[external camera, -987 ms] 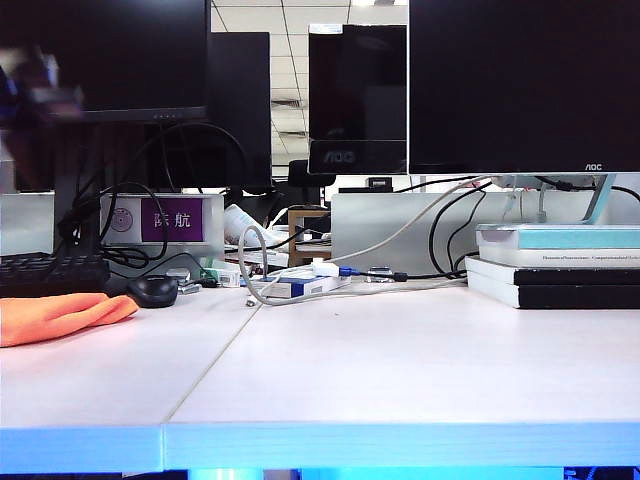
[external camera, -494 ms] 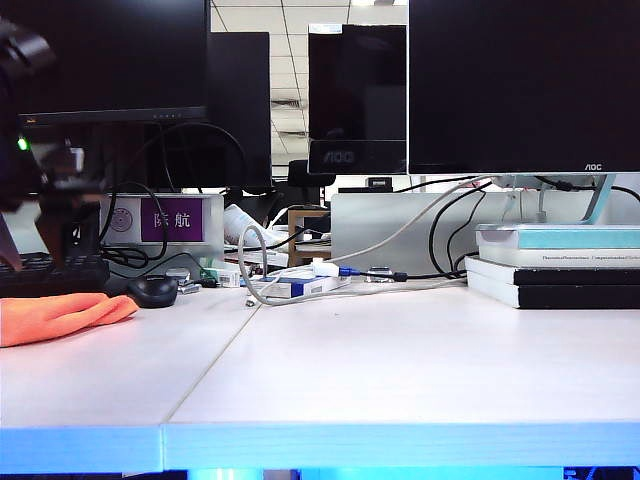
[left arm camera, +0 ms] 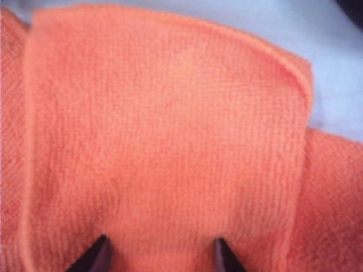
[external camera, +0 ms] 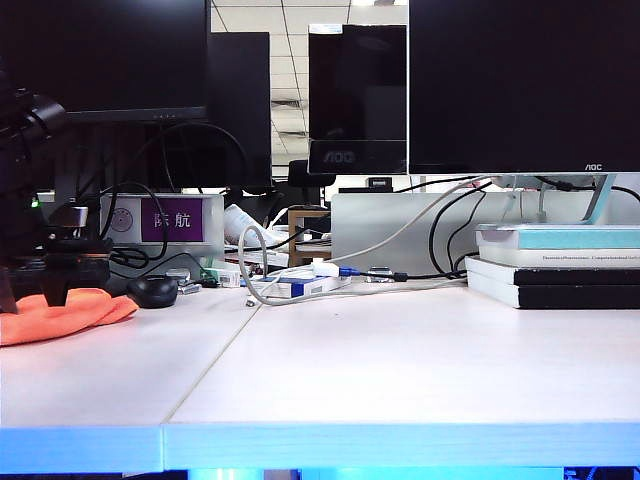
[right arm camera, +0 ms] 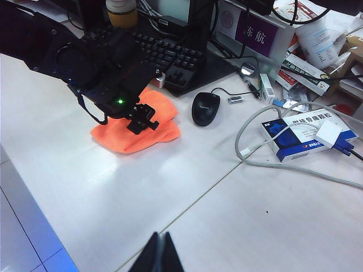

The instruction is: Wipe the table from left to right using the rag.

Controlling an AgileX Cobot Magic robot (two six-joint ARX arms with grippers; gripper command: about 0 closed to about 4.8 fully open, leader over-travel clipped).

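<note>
Once the left gripper (left arm camera: 160, 258) dropped onto the rag (external camera: 60, 315) at lower left, fingers apart, grasp looked imminent; right gripper (right arm camera: 159, 256) stayed shut over the worktop (external camera: 400, 360).

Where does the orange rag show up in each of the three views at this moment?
Exterior view: the rag lies at the far left edge on the table, under the left gripper.
Left wrist view: the rag fills nearly the whole picture.
Right wrist view: the rag lies under the left arm, beside the mouse.
Shared landmark: the mouse, right of the rag in the exterior view.
</note>
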